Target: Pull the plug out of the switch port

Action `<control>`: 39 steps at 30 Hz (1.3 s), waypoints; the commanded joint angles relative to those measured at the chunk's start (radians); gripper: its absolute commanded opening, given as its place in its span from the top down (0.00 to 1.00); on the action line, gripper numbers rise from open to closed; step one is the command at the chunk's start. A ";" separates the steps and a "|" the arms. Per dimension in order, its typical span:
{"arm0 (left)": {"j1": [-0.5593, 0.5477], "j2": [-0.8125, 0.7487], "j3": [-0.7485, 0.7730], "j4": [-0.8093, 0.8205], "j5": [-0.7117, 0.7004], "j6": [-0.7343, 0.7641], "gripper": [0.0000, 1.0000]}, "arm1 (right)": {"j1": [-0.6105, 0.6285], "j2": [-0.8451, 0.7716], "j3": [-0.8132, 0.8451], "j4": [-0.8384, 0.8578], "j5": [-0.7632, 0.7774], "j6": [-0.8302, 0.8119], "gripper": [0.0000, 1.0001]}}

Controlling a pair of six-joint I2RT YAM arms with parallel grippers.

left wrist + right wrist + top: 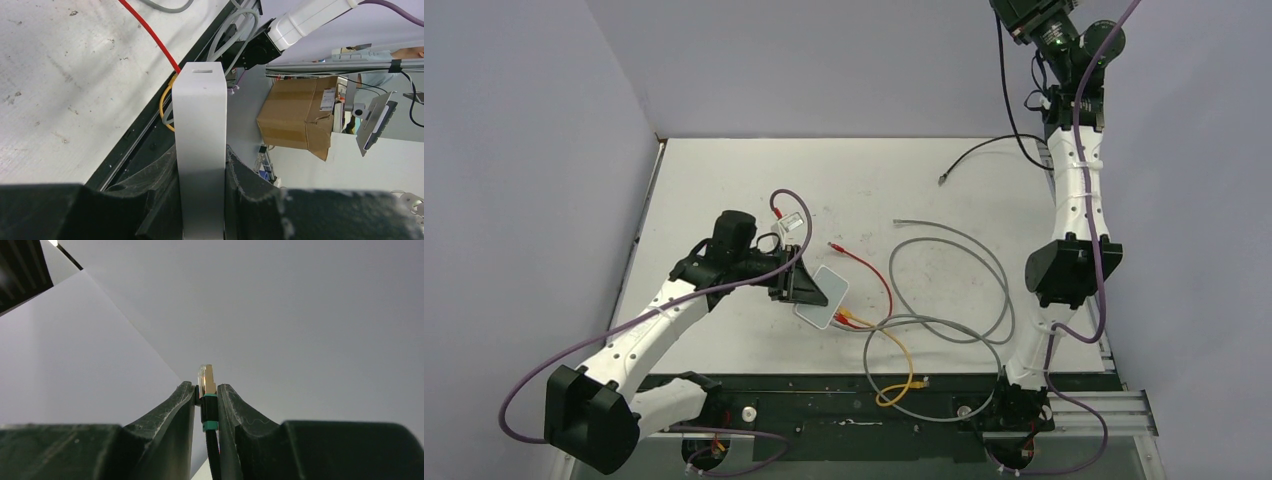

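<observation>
Switch port (pixel 836 314) sits on the narrow 5 o'clock edge of the flat, pale, round-cornered box (pixel 827 290), mid-table; which socket, I can't tell. Left gripper (pixel 200 167) clamps the box's smooth faces, likely to brace it. Red cable (pixel 876 270) and yellow cable (pixel 892 345) are plugged there. Right gripper (pixel 206 397), high at 1 o'clock, pinches a clear, gold-pinned plug (pixel 207 376) on black cable (pixel 214 455). It looks freed.

- White table (pixel 724 170), scuffed and speckled with grey marks, with a black strip (pixel 804 385) along its near edge.
- Grey cable (pixel 921 223) lying in wide loops right of centre, reaching onto the black strip.
- Red cable (pixel 886 282) curving from mid-table to the switch box (pixel 829 290).
- Yellow cable (pixel 902 347) running from the box's edge onto the black strip.
- Black cable (pixel 964 157) with its free end lying at the far right.
</observation>
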 commanded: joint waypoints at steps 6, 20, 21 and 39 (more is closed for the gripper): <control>-0.009 0.019 0.009 0.046 0.020 -0.009 1.00 | 0.009 -0.040 -0.051 0.015 0.044 -0.125 0.95; -0.009 0.038 0.037 0.049 0.016 -0.006 1.00 | 0.108 0.006 -0.366 -0.127 0.082 -0.407 0.95; -0.009 0.037 0.035 0.051 0.015 -0.008 1.00 | 0.114 0.018 -0.368 -0.126 0.092 -0.417 0.95; -0.013 0.027 0.030 0.100 -0.002 -0.063 1.00 | 0.226 0.339 -0.111 -0.286 0.111 -0.582 0.95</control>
